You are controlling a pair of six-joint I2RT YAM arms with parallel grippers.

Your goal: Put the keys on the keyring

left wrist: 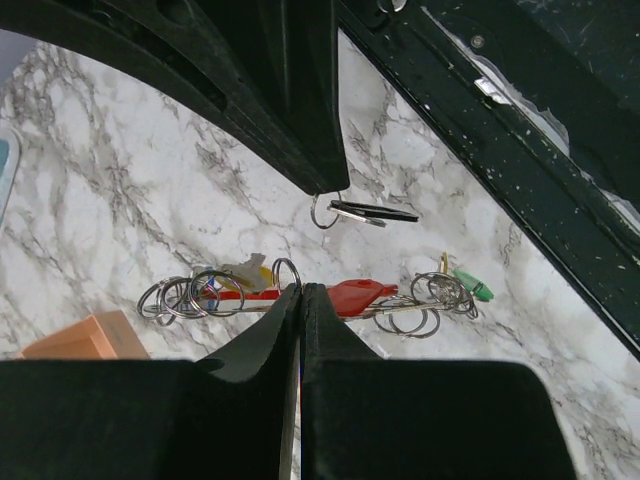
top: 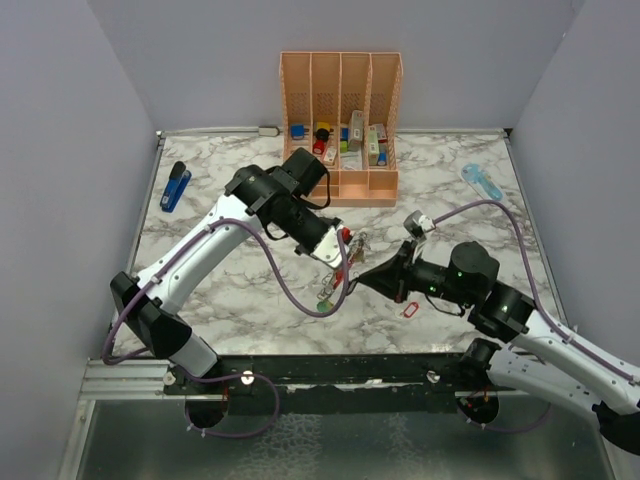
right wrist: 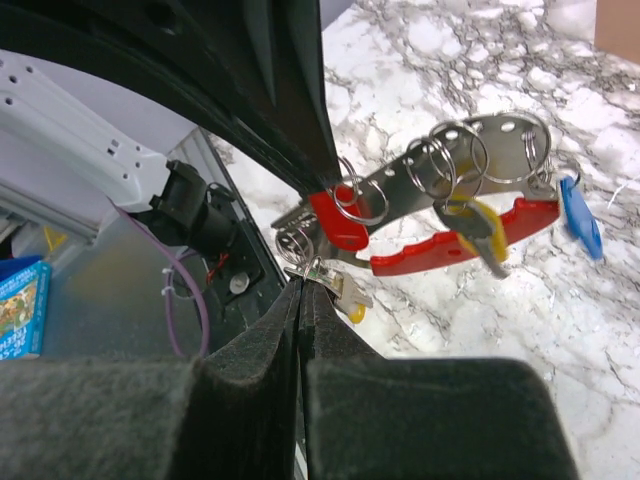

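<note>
So both grippers had their fingers pressed together. The left gripper (left wrist: pixel 301 292) pinched the red keyring (right wrist: pixel 430 258), held off the marble table (top: pixel 200 300) at the centre of the overhead view. The right gripper (right wrist: pixel 302 285) pinched a loose key (left wrist: pixel 372 211) by its ring, just beside the keyring's end. A yellow key (right wrist: pixel 478 228), a blue tag (right wrist: pixel 580 215) and a green tag (left wrist: pixel 472 285) already hung on it. A small red loop (top: pixel 407 309) lay on the table, lower right of centre

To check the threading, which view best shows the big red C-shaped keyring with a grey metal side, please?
The right wrist view: the red, grey-sided keyring faces the camera, large and whole. The left wrist view shows it edge-on, partly hidden; the top view shows only a small red spot.
</note>
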